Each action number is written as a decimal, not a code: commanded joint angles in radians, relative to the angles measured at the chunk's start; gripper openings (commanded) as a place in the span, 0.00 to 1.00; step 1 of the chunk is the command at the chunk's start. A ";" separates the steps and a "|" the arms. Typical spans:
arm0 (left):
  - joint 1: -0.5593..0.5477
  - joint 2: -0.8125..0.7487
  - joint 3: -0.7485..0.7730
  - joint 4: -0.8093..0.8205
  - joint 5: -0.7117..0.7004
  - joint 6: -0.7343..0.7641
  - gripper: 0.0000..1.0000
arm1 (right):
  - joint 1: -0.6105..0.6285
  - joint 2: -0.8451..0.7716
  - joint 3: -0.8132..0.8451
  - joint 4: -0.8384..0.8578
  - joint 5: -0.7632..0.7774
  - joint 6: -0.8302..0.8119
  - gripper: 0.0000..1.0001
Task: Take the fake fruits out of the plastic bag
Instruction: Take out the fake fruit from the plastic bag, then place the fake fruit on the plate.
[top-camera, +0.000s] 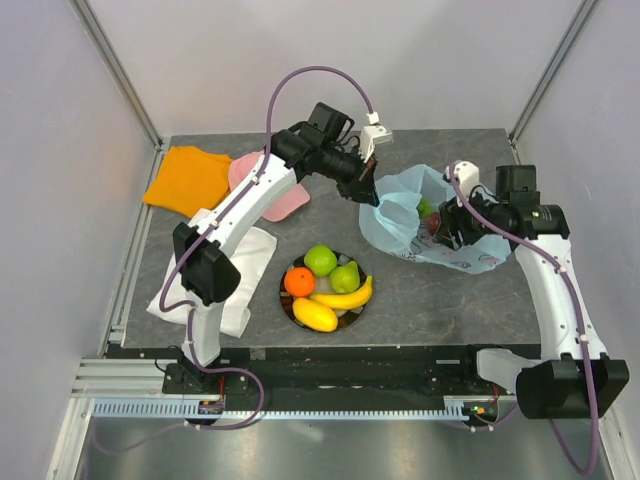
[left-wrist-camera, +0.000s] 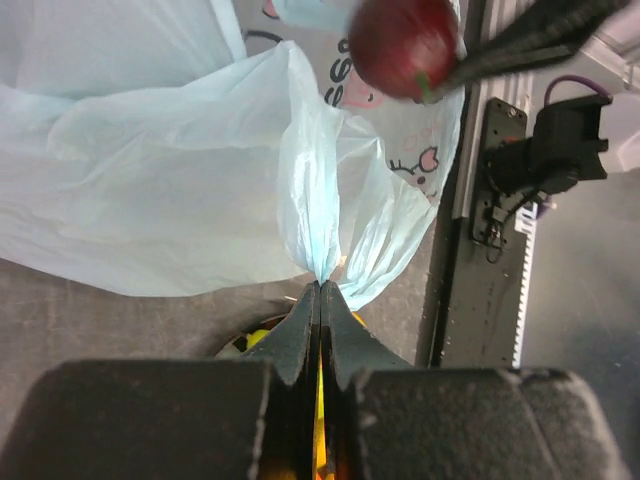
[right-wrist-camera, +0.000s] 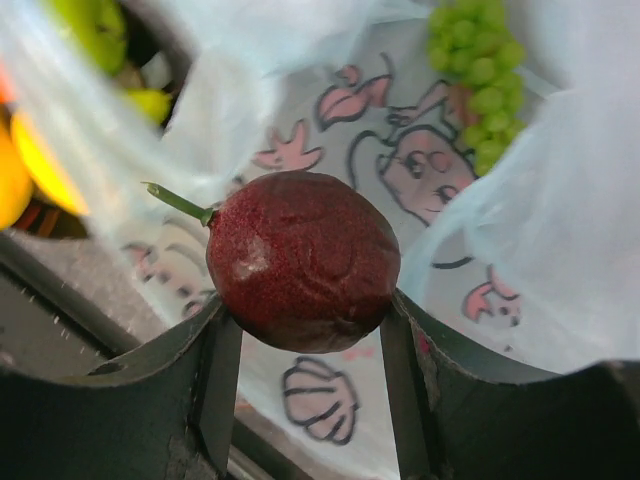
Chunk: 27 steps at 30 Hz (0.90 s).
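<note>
Left hand (left-wrist-camera: 320, 292) is pinching shut on the rim of the plastic bag (top-camera: 395, 225), which is lying on the tabletop (top-camera: 430, 300). Right hand (right-wrist-camera: 310, 308) is clamping a dark red fruit (right-wrist-camera: 300, 260) at the bag's mouth, with green grapes (right-wrist-camera: 480, 70) sitting inside.

Bag (top-camera: 395, 215): translucent pale blue, pink cartoon animals. Fruit (right-wrist-camera: 300, 260) at the bag's mouth: dark red, speckled, green stem. Grapes (right-wrist-camera: 480, 70) inside the bag: green. Left of the bag: orange cloth (top-camera: 190, 178), white cloth (top-camera: 252, 262).

Blurry, edge-cut grapes (right-wrist-camera: 478, 80) inside bag (right-wrist-camera: 560, 220)
</note>
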 joint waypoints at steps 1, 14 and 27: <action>0.021 -0.008 0.045 0.040 -0.041 -0.030 0.01 | 0.099 -0.096 0.071 -0.104 -0.088 -0.090 0.39; 0.153 0.057 0.034 0.046 0.160 -0.079 0.02 | 0.668 0.083 0.081 0.070 0.055 -0.162 0.38; 0.190 -0.022 -0.029 0.051 0.169 -0.056 0.02 | 0.920 0.427 0.099 0.259 0.152 -0.286 0.45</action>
